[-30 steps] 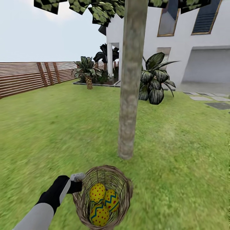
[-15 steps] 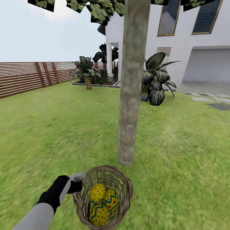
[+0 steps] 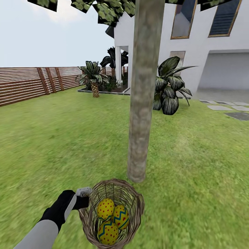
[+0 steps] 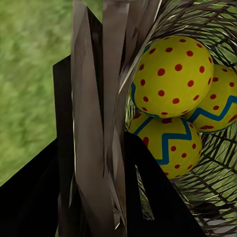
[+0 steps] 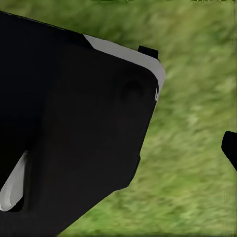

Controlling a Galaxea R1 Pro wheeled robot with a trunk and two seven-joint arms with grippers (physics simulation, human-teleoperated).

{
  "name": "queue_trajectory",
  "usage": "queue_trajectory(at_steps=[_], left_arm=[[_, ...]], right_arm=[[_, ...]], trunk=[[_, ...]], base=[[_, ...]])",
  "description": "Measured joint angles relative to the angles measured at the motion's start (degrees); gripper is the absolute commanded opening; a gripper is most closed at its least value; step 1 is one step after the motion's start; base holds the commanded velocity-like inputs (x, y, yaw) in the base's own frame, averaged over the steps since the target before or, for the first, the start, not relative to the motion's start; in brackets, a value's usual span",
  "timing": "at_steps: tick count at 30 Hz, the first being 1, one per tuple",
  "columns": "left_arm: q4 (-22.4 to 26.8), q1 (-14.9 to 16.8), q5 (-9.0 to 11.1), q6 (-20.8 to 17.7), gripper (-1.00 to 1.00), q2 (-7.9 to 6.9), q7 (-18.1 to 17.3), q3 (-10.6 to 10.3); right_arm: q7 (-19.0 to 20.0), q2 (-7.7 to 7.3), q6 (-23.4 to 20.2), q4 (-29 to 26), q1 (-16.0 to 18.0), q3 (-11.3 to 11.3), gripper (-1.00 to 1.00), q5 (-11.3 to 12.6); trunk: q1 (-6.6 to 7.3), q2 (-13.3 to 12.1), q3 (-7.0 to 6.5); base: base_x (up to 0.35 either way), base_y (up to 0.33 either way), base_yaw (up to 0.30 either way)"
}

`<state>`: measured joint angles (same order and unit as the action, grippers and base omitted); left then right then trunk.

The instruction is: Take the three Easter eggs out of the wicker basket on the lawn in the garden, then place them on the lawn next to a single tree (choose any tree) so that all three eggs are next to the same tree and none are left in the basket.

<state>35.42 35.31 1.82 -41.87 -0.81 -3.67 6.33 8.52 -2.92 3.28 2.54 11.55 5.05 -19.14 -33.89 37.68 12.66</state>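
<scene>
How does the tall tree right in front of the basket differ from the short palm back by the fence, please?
The tree has a tall, smooth, mottled grey-brown trunk running out of the head view's top; the palm is short, its scaly trunk fully visible. The tree's leaves show only at the upper edge; the palm's striped fronds droop low. The tree stands near the wicker basket, the palm far. Both are upright.

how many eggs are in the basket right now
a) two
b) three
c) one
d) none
b: three eggs lie together inside the basket, which the left gripper holds by its rim near the tree.
</scene>
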Motion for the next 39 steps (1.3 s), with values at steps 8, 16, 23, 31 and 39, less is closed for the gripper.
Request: queue_trajectory(at_steps=[8,16,23,31,39], left_arm=[[0.0,0.0,0.0,0.0,-1.0,0.0,0.1,0.0],[-0.1,0.0,0.0,0.0,-1.0,0.0,0.1,0.0],[0.0,0.0,0.0,0.0,-1.0,0.0,0.0,0.0],[-0.2,0.0,0.1,-0.4,-1.0,0.26,-0.1,-0.1],[-0.2,0.0,0.1,-0.4,-1.0,0.26,-0.1,0.0]], right_arm=[[-0.3,-5.92,-30.4,-20.0,6.9,0.2,1.0,0.2],[20.2,-6.92,-44.4,-55.5,20.6,1.2,1.0,6.5],[29.7,-6.47,-43.4,-55.6,23.5,1.2,1.0,6.1],[30.3,-6.1,-43.4,-55.1,23.7,0.7,1.0,5.4],[30.3,-6.06,-43.4,-55.1,23.3,0.8,1.0,5.3]], trunk=[[0.0,0.0,-0.02],[0.0,0.0,-0.02],[0.0,0.0,-0.01],[0.03,0.0,-0.01],[0.0,0.0,-0.01]], base=[[0.0,0.0,0.0],[0.0,0.0,0.0],[0.0,0.0,0.0],[0.224,0.0,0.0],[0.189,0.0,0.0]])
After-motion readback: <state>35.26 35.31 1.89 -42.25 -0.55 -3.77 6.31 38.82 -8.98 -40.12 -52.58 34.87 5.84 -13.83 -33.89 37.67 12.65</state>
